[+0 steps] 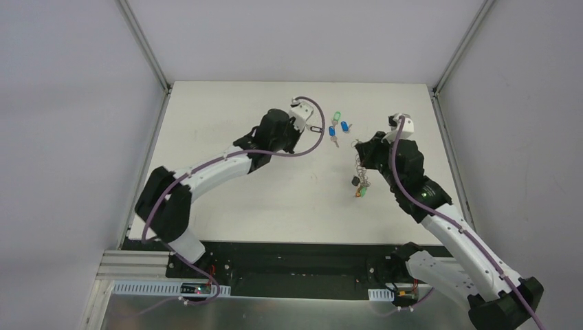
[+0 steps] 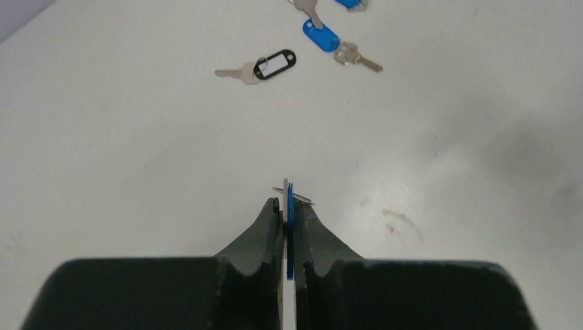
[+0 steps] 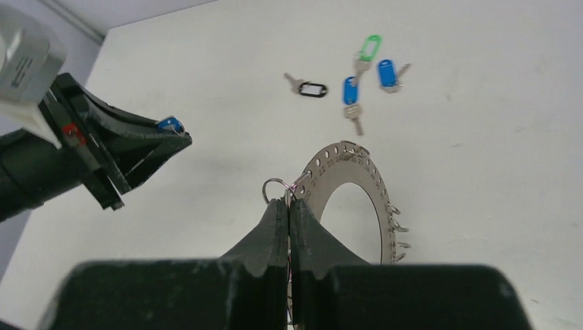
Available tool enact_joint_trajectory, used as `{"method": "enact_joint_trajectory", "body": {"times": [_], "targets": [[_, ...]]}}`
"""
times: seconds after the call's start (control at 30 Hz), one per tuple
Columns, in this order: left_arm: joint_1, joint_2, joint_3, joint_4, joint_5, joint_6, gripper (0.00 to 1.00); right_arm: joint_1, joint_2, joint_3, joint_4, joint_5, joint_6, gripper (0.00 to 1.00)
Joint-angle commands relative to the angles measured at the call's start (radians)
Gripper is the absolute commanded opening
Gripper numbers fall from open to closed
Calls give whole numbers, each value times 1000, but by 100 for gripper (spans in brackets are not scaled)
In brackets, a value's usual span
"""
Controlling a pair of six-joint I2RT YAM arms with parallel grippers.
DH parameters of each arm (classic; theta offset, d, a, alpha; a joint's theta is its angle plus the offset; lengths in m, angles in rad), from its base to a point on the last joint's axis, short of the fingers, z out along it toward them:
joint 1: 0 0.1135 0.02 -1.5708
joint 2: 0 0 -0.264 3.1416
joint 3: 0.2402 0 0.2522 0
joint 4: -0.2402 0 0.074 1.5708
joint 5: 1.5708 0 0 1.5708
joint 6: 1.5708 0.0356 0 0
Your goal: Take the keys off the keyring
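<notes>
My right gripper [image 3: 289,203] is shut on the edge of the keyring [image 3: 328,168], a flat grey ring with small holes and several split rings, and holds it above the table. In the top view the keyring [image 1: 359,161] hangs from the right gripper [image 1: 362,148], with a black-tagged and an orange-tagged key [image 1: 359,193] below it. My left gripper [image 2: 289,199] is shut on a blue-tagged key [image 2: 289,206] with its small split ring, held above the table to the left of the keyring. It also shows in the right wrist view [image 3: 180,134].
Loose keys lie on the white table [image 1: 227,199] at the back: a black-tagged key [image 2: 273,64], two blue-tagged keys [image 3: 351,91] [image 3: 386,72] and a green-tagged key [image 3: 371,47]. Grey walls stand around the table.
</notes>
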Motion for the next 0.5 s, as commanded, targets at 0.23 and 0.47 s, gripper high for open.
{"method": "enact_joint_trajectory", "body": {"times": [0.23, 0.47], "targets": [[111, 523, 515, 165, 76, -402, 0, -12, -123, 107, -221, 355, -137, 0], [137, 532, 609, 8, 139, -435, 96, -25, -84, 181, -284, 416, -232, 0]]}}
